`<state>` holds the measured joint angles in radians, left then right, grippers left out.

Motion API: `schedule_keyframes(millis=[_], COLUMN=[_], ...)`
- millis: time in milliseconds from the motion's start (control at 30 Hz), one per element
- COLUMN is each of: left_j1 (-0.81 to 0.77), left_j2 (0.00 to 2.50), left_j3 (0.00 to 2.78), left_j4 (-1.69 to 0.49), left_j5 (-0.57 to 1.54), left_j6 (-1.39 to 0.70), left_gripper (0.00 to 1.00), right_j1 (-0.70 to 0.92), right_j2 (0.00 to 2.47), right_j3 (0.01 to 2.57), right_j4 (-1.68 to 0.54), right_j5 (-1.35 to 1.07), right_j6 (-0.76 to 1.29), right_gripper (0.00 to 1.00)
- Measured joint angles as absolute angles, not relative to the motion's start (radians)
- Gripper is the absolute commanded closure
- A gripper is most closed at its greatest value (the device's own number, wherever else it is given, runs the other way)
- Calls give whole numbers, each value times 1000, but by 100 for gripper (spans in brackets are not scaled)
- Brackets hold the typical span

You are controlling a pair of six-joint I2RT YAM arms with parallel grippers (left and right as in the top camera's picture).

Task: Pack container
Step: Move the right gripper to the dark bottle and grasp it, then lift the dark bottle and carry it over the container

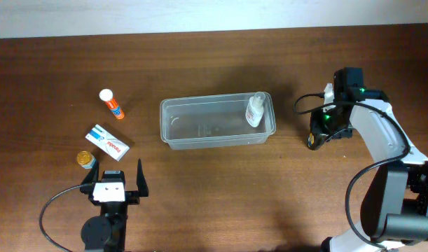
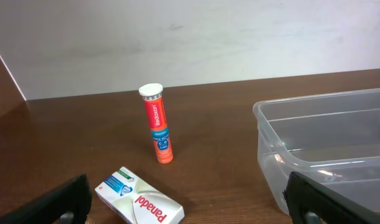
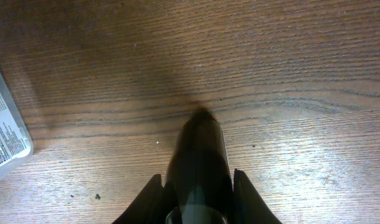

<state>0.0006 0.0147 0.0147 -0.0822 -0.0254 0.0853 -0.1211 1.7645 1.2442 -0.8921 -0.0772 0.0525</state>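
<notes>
Sitting mid-table, the clear container lay with its long side running left to right. One small white bottle was inside it, at the right end against the far wall. The rest of the tub floor was bare.

Outside the container, on the left half of the table:
- An orange tube with a white cap sat well apart from the tub.
- A white Panadol box lay nearer the front than the tube, flat and angled.
- A small jar with a yellow top sat just beside the box's near-left corner.

The left gripper hung at the front-left of the table with its fingers spread wide and nothing between them. It pointed toward the box and tube.

The right gripper was down at the table just right of the container. Its fingers were closed in on a dark object with a rounded tip that met the wood. What that object was could not be told. In the overhead view the right arm reached in from the right edge, near the tub's right end wall but not touching it.
</notes>
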Motion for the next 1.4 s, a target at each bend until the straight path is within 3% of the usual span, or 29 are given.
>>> schedule_keyframes(millis=[1000, 1400], left_j1=[1, 1], left_j2=[15, 15], left_j3=[15, 15], left_j4=[-82, -82], left_j5=[-25, -25], left_j6=[85, 85], left_gripper=[0, 0], right_j1=[-121, -121], right_j2=[1765, 1765], right_j3=[1375, 1555], right_j4=[-1080, -1248], right_j5=[-78, -86], right_j6=[52, 52], right_gripper=[78, 78])
